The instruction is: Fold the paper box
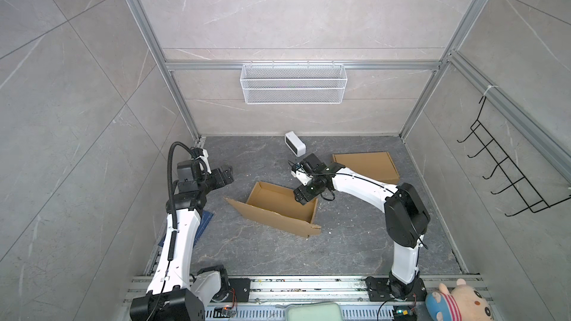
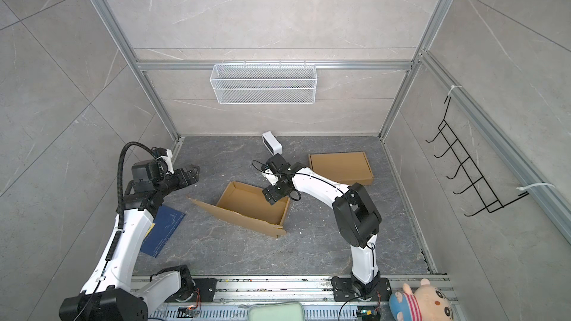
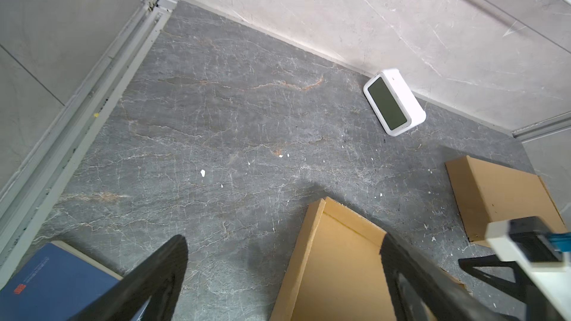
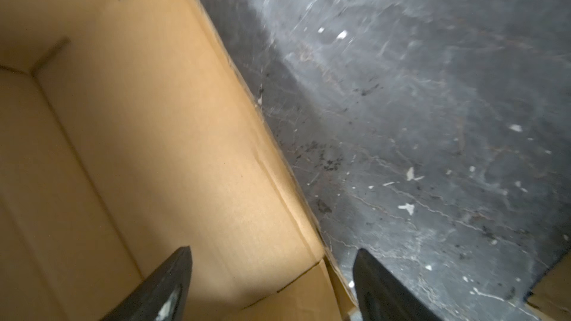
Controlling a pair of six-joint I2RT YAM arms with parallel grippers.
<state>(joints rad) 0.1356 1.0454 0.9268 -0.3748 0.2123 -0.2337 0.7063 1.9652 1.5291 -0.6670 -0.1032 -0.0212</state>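
Observation:
The paper box (image 1: 272, 202) (image 2: 247, 202) is brown cardboard, standing half-formed as an open tray mid-floor. One long flap (image 1: 236, 206) stands out along the near side. My right gripper (image 1: 301, 201) (image 4: 272, 260) is open at the box's far right corner. It straddles the wall (image 4: 278, 186), one finger (image 4: 176, 273) inside the tray and its mate over the floor. My left gripper (image 1: 229, 175) (image 3: 284, 251) hangs open, left of the box and clear of it, nothing between its fingers. In the left wrist view the box (image 3: 333, 267) lies below them.
A second cardboard box (image 1: 366, 166) lies closed and flat at the back right. A white clock (image 1: 295, 143) (image 3: 394, 101) stands by the back wall. A blue book (image 2: 162, 230) lies under the left arm. A wire basket (image 1: 293, 83) and a hook rack (image 1: 509, 174) hang on the walls.

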